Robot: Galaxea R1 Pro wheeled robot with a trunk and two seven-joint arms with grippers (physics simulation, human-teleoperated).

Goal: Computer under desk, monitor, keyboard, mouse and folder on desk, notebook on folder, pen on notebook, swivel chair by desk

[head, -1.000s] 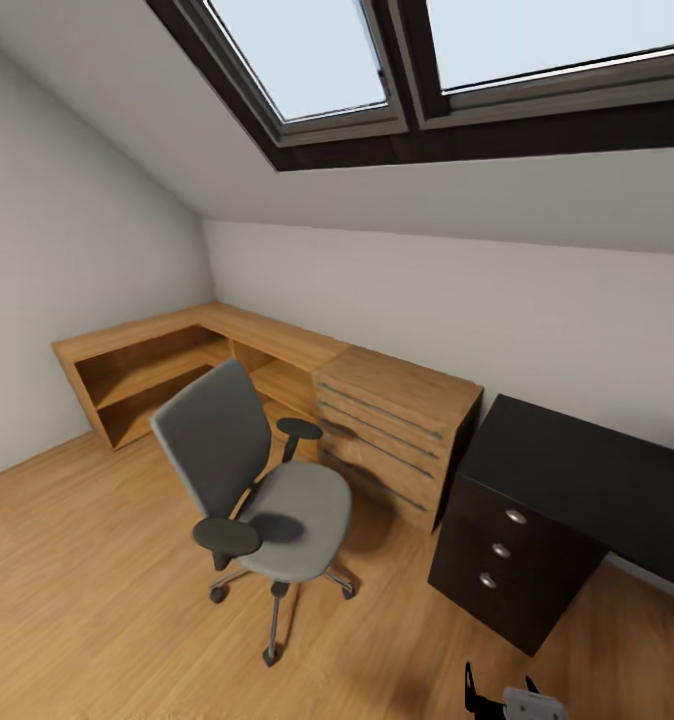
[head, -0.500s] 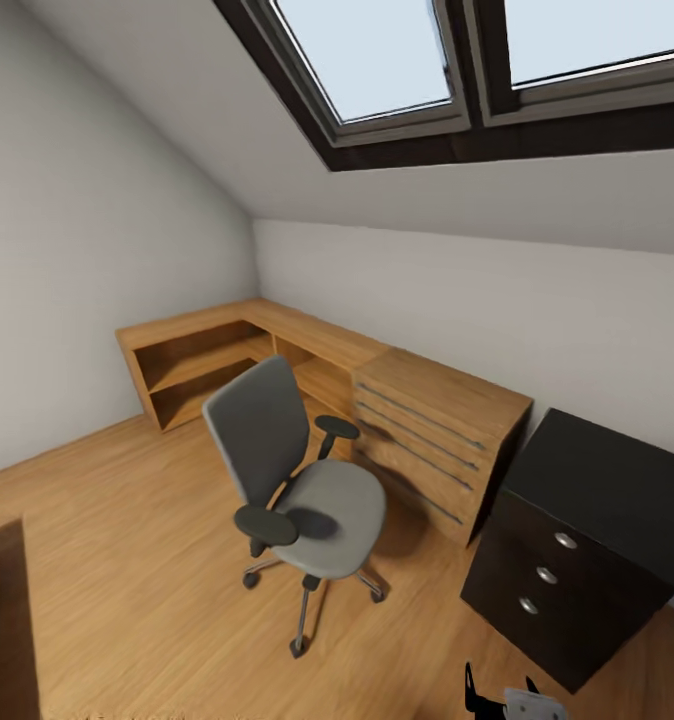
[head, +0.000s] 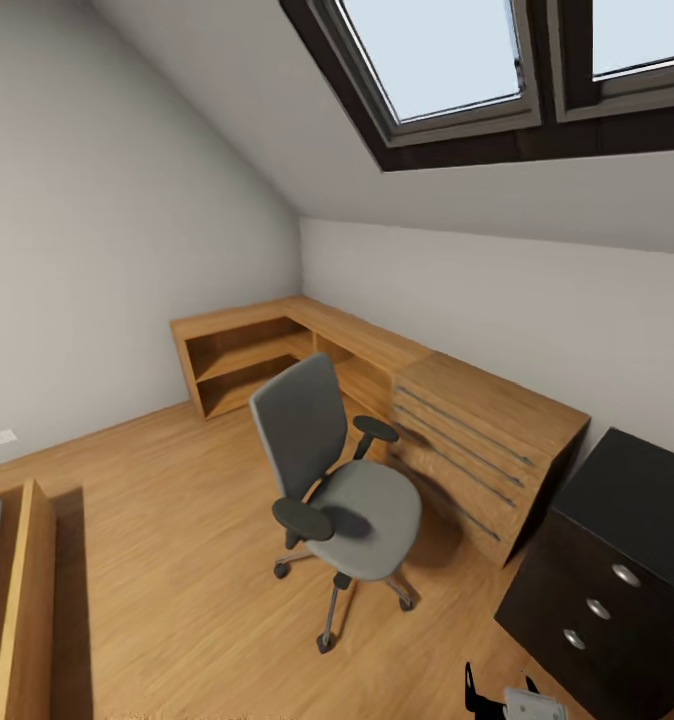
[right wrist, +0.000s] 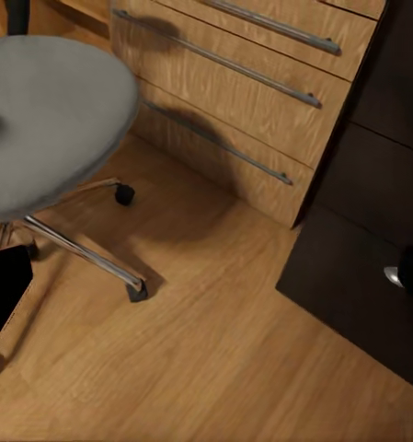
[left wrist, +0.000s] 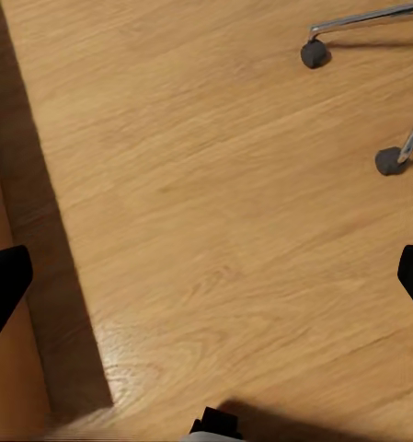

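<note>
Through the head camera I see the chair [head: 342, 490] standing on the wood floor [head: 157, 560], its grey seat bare, back turned toward the left wall, chrome legs splayed on castors. Just beyond it runs the light wooden corner unit [head: 377, 350] with open shelves on the left leg and a block of drawers [head: 477, 450] with long bar handles on the right. Against that block's right side sits the black desk [head: 627, 520], three round silver knobs down its drawer fronts; the part of its top I can see is bare. A wooden bed frame [head: 22, 590] edges in at lower left.

My left arm hangs low with its gripper [left wrist: 206, 281] aimed down at the floor, jaws spread wide, nothing between them; two chair castors [left wrist: 314, 53] lie ahead of it. My right gripper [right wrist: 206, 276] likewise points down and forward, jaws wide apart and empty, with the chair seat [right wrist: 50, 115], the bar-handled drawers [right wrist: 234, 74] and the desk's dark side [right wrist: 381, 184] ahead.
</note>
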